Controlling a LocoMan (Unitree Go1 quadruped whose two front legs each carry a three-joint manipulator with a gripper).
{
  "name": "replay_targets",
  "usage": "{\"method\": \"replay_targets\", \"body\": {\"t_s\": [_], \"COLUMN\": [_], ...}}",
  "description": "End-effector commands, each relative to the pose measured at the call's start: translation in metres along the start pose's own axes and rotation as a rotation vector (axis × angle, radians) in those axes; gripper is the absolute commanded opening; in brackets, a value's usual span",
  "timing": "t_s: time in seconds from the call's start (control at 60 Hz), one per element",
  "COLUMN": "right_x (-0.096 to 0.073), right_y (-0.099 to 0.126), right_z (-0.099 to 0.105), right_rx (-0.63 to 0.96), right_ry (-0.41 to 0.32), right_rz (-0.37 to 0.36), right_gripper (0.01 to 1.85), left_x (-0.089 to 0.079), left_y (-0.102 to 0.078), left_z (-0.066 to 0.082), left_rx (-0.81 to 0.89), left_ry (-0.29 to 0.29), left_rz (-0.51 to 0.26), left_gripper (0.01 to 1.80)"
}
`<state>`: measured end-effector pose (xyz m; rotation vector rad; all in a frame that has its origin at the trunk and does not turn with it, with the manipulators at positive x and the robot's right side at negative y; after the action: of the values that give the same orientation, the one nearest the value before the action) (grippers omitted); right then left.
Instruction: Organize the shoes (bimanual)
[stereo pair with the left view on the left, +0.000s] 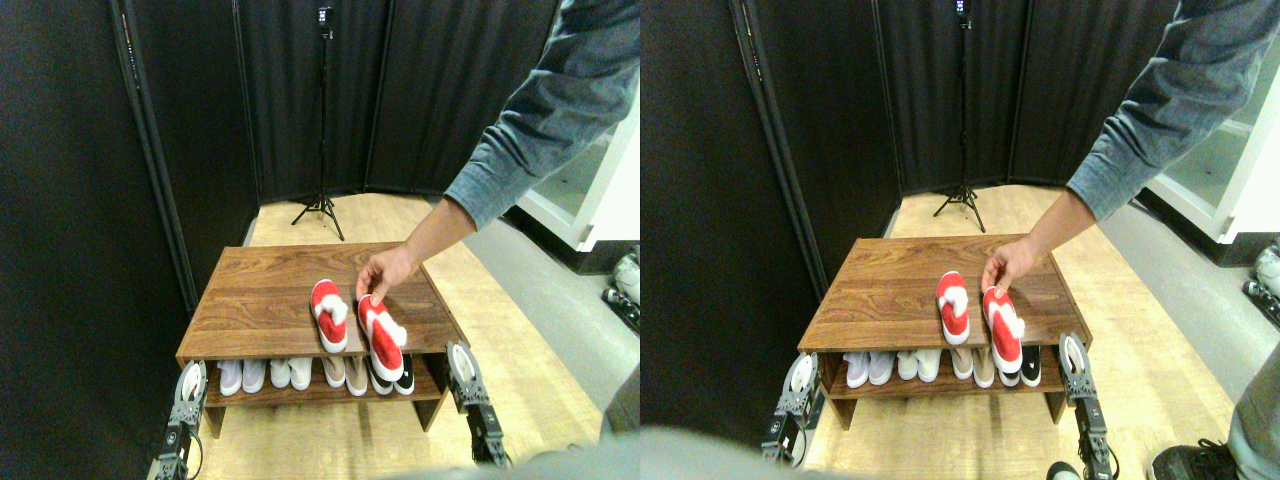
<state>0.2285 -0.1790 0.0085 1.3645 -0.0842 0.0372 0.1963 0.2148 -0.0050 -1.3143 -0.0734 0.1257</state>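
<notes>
Both grippers stand low at the front of the wooden shoe bench (270, 290), one at each front corner, and neither touches a shoe; the left gripper (190, 385) rises just outside the front left corner, beside the lower shelf, and the right gripper (460, 365) rises just outside the front right corner; each shows a pale oval tip above dark links, but they are too small to tell how far the jaws stand open, and nothing is seen held in either; the pair of red shoes (355, 325) lies on the top board, in its right half towards the front edge; the left red shoe (329, 315) rests wholly on the board, white fluffy lining showing at its opening; the right red shoe (381, 338) lies just beside it, angled, with its front end jutting over the front edge of the board; a person's hand (383, 272), reaching from the upper right in a grey-blue sleeve (545, 110), has its fingertips on the rear end of the right red shoe; on the lower shelf (320, 392) stand white shoes (265, 374) at the left, beige shoes (345, 374) in the middle and black shoes (392, 380) at the right, partly under the overhanging red shoe; behind the bench a tripod (322, 140) stands before dark folding screens (440, 90).
</notes>
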Motion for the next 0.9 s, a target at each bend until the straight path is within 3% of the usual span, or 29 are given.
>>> {"method": "replay_targets", "body": {"t_s": [0.017,0.417,0.6,0.633,0.667,0.683,0.7,0.733,0.833,0.9], "right_x": [0.001,0.002,-0.002,-0.004,-0.006,-0.006,-0.008,-0.01,-0.013,-0.013], "right_y": [0.008,0.009,0.011,0.011,0.011,0.011,0.011,0.01,0.006,0.002], "right_z": [0.0,-0.002,-0.01,-0.013,-0.017,-0.017,-0.02,-0.025,-0.036,-0.043], "right_rx": [-0.004,0.042,0.069,0.071,0.102,0.102,0.108,0.105,0.089,0.101], "right_ry": [-0.009,-0.005,0.071,0.095,0.105,0.105,0.117,0.138,0.198,0.225], "right_rz": [0.037,0.027,0.015,-0.012,-0.047,-0.047,-0.066,-0.071,-0.089,-0.092], "right_gripper": [0.01,0.01,0.04,0.49,0.84,0.84,1.12,1.36,1.67,1.68], "left_x": [-0.001,0.0,0.002,0.002,0.002,0.002,0.003,0.003,0.004,0.004], "left_y": [-0.004,-0.003,-0.003,-0.002,-0.002,-0.002,-0.002,-0.003,-0.003,-0.003], "left_z": [0.001,0.001,0.001,0.002,0.002,0.002,0.002,0.002,0.002,0.002], "left_rx": [0.006,0.018,0.01,0.008,0.011,0.011,0.01,0.009,0.015,0.015], "left_ry": [-0.019,-0.021,-0.017,-0.019,-0.018,-0.018,-0.016,-0.015,-0.02,-0.021], "left_rz": [-0.03,-0.034,-0.032,-0.029,-0.03,-0.03,-0.031,-0.03,-0.028,-0.026], "left_gripper": [0.01,0.01,0.01,0.01,0.01,0.01,0.01,0.01,0.01,0.01]}}
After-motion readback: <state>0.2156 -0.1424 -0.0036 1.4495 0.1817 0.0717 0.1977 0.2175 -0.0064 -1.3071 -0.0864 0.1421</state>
